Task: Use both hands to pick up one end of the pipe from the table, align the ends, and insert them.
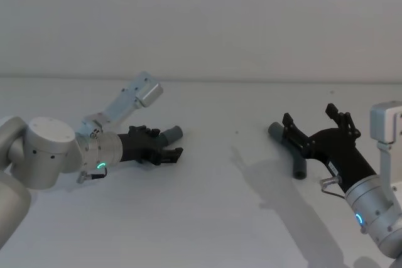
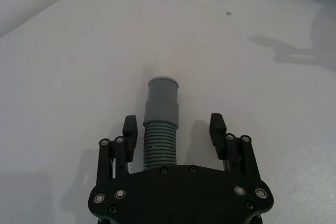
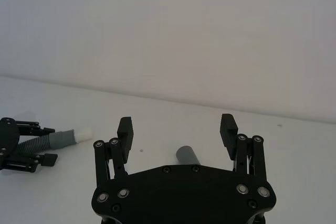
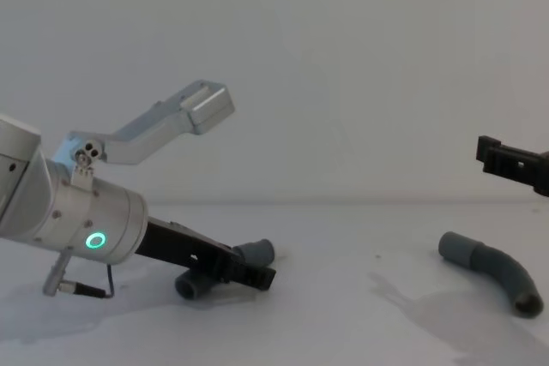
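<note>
Looks barely begun: left end effector (image 2: 174,124) open around one pipe piece (image 2: 161,132), right end effector (image 1: 309,116) open above second piece (image 4: 493,267), neither lifted yet.

The table (image 1: 207,218) is a plain, matte white surface. Two curved, dark grey ribbed hose pieces lie directly on it, well apart from each other. The left hose piece (image 1: 171,135) lies on the robot's left side, with its smooth grey cuff (image 2: 161,98) pointing toward the middle of the table. The right hose piece (image 4: 493,270) lies bent on the right side, its smooth end turned toward the middle and the back. Between the two, a small dark speck (image 1: 237,133) sits on the white top.
</note>
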Tool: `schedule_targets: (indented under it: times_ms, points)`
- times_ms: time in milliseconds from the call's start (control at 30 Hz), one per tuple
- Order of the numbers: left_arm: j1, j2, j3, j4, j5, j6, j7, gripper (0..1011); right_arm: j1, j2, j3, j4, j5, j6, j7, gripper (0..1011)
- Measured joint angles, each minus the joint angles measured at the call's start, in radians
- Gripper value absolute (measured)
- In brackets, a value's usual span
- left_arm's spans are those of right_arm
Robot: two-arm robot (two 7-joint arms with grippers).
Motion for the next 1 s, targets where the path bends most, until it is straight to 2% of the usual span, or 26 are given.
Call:
schedule_targets:
  times_ms: [267, 333, 367, 567, 1000]
  points:
    - [0.001, -0.002, -0.002, 0.001, 0.001, 0.0, 0.002, 595, 0.0, 0.0, 0.0, 0.0, 0.0, 0.0, 0.0, 1002]
    - [0.002, -0.002, -0.002, 0.001, 0.001, 0.0, 0.003, 574, 0.0, 0.0, 0.0, 0.0, 0.0, 0.0, 0.0, 1002]
    - [0.002, -0.002, -0.002, 0.001, 0.002, 0.0, 0.003, 511, 0.0, 0.0, 0.0, 0.0, 0.0, 0.0, 0.0, 1002]
    - [0.002, -0.003, -0.003, 0.002, 0.002, 0.0, 0.004, 347, 0.0, 0.0, 0.0, 0.0, 0.0, 0.0, 0.0, 1002]
    - [0.003, -0.004, -0.003, 0.002, 0.002, 0.001, 0.005, 342, 0.0, 0.0, 0.0, 0.0, 0.0, 0.0, 0.0, 1002]
